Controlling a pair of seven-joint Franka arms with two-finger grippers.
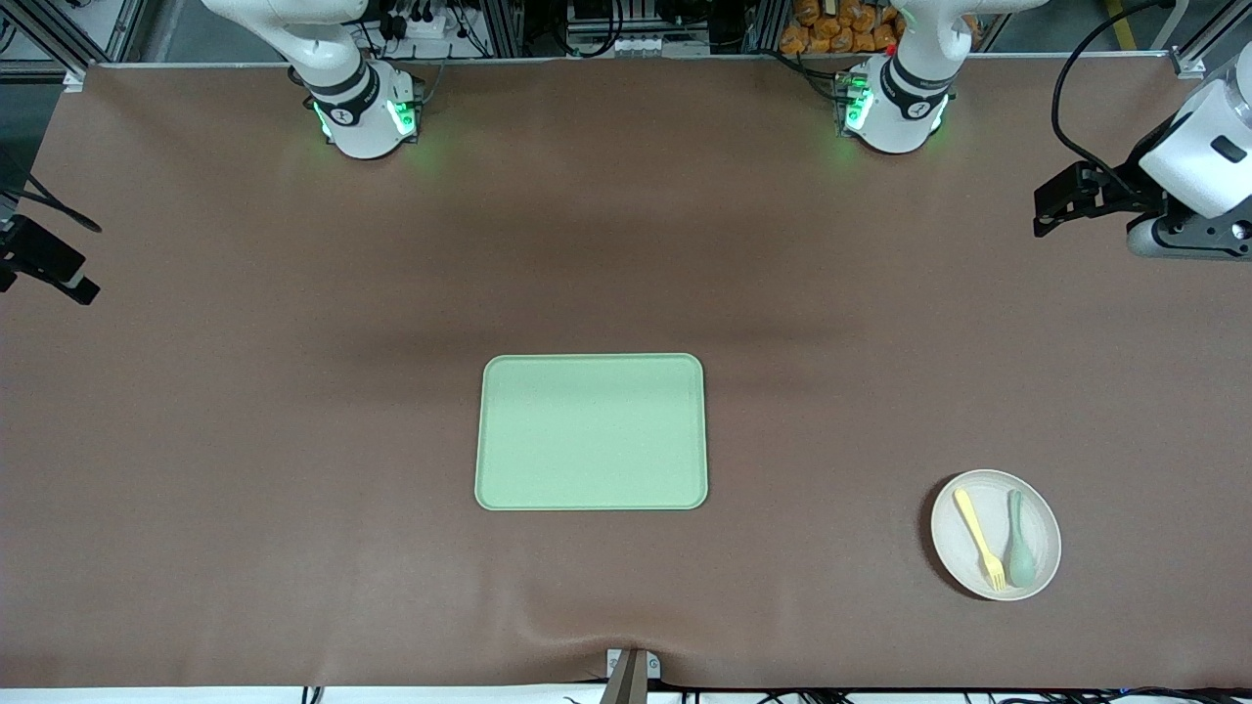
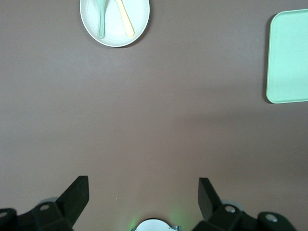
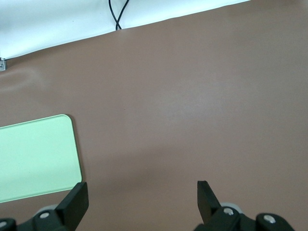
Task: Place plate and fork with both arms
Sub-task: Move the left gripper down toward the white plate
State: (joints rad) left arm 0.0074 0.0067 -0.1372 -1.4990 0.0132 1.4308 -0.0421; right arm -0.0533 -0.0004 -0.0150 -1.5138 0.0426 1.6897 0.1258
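The round off-white plate (image 1: 996,572) lies on the table near the front camera, toward the left arm's end. On it lie the pale yellow fork (image 1: 979,538) and a pale green spoon (image 1: 1020,552), side by side. My left gripper (image 1: 1054,203) hangs open and empty over the left arm's end of the table, well apart from the plate. In the left wrist view the plate (image 2: 114,37), the fork (image 2: 126,19) and the open left gripper (image 2: 143,193) show. My right gripper (image 1: 68,276) is open and empty over the right arm's end of the table, as the right wrist view (image 3: 142,192) shows.
A rectangular light-green tray (image 1: 592,431) lies bare at the table's middle; it also shows in the left wrist view (image 2: 288,57) and the right wrist view (image 3: 36,159). Brown mat covers the table. A black cable (image 3: 117,17) hangs past the table's front edge.
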